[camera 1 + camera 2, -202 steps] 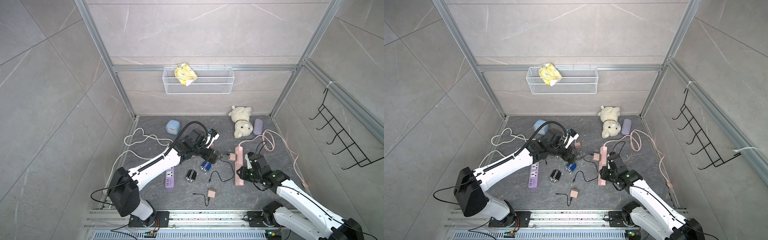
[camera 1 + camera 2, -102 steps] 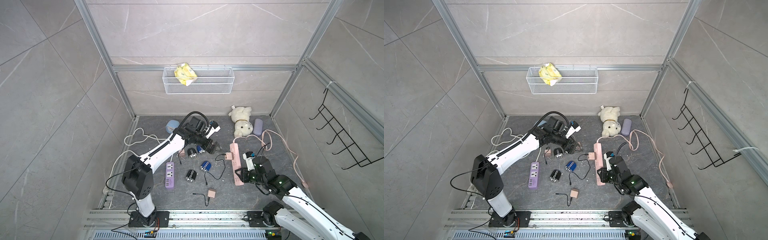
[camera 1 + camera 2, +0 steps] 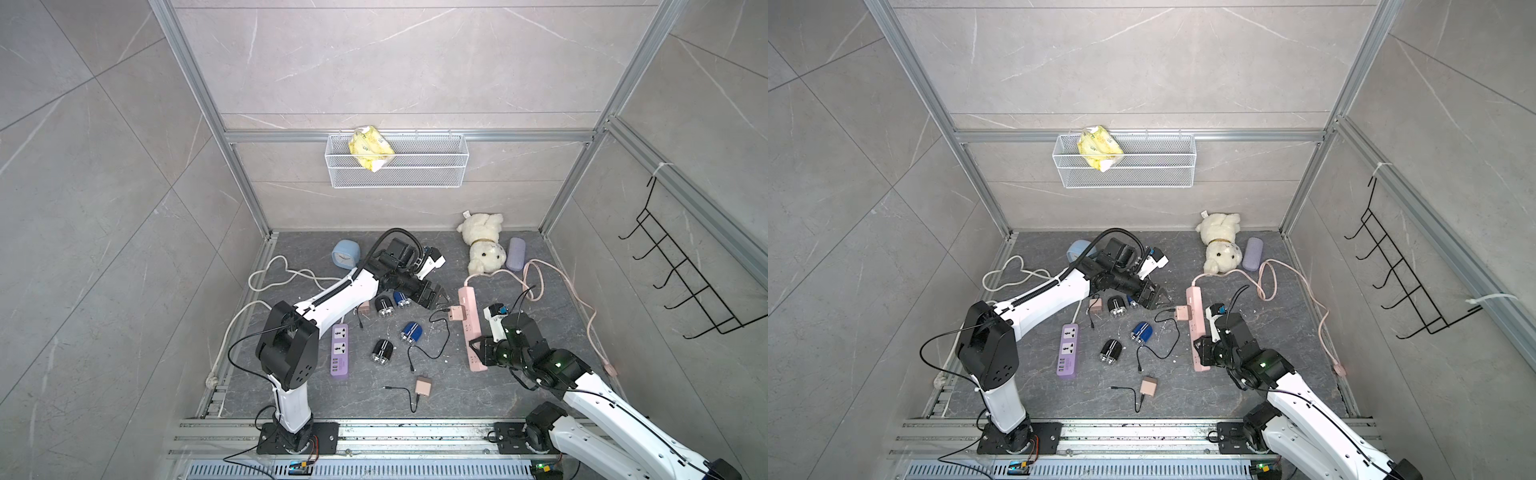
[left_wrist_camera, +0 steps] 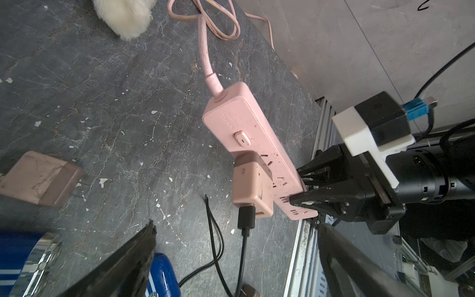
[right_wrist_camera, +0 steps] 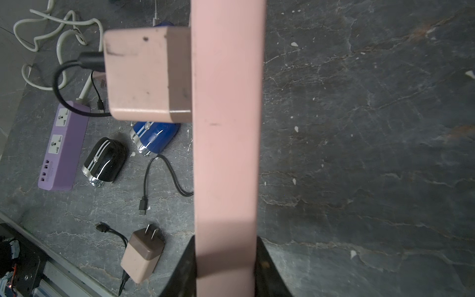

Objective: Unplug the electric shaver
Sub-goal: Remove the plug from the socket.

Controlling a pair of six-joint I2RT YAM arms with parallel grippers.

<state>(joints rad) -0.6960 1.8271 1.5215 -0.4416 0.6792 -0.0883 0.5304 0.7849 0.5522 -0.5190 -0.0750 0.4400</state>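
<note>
Top views: catches the left hand swung off the shavers within the last second. Now just short of the pink charger, jaws spread wide, nothing held. Keeps the right hand clamped narrowly on the near end of the pink strip. Suggests the bracing is done and the pull not yet begun.

Left wrist: puts the charger straight ahead between the open fingers. Squat, scuffed, fully seated in the strip, with a black cable plugged into it.

Right wrist: shows the strip pinched between both fingers, the charger jutting sideways beyond them. Traces the cable past the blue shaver, its end seemingly loose on the bench.
</note>
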